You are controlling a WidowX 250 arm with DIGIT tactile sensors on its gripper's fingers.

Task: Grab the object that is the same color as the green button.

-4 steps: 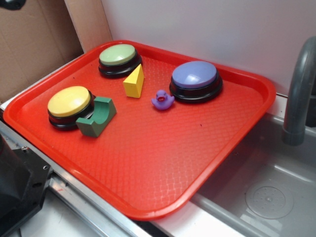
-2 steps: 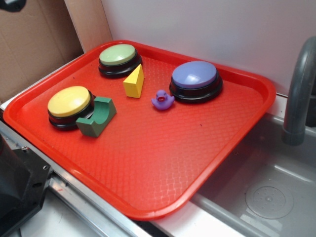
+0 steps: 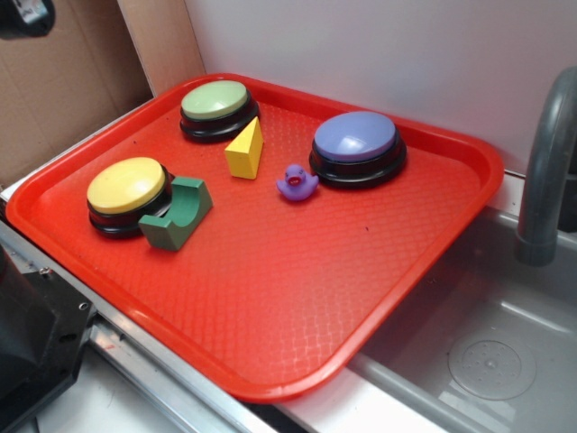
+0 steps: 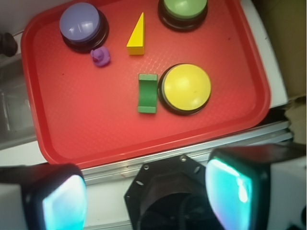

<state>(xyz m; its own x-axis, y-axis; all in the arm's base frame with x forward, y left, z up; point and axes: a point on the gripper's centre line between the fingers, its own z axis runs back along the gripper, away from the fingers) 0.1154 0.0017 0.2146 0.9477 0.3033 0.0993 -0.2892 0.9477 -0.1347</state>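
The dark green arched block (image 3: 177, 215) (image 4: 147, 93) lies on the red tray (image 3: 297, 307) (image 4: 96, 129), touching the yellow button's (image 3: 127, 186) (image 4: 186, 86) black base. The pale green button (image 3: 215, 100) (image 4: 183, 6) sits at the tray's far left corner. My gripper (image 4: 146, 196) hangs high above the robot base, off the tray's near edge, open, with nothing between its fingers (image 4: 64, 201). In the exterior view only a dark bit of it (image 3: 25, 16) shows at the top left corner.
A yellow wedge (image 3: 245, 149) (image 4: 136, 36), a purple duck (image 3: 297, 182) (image 4: 100, 56) and a purple-blue button (image 3: 356, 138) (image 4: 80, 22) also stand on the tray. A grey sink basin (image 3: 491, 352) and faucet pipe (image 3: 544, 171) lie right of it. The black robot base (image 3: 36, 334) (image 4: 165, 191) sits at the tray's near side.
The dark gripper part at the top left of the exterior view has come down slightly further into frame. Nothing on the tray has moved.
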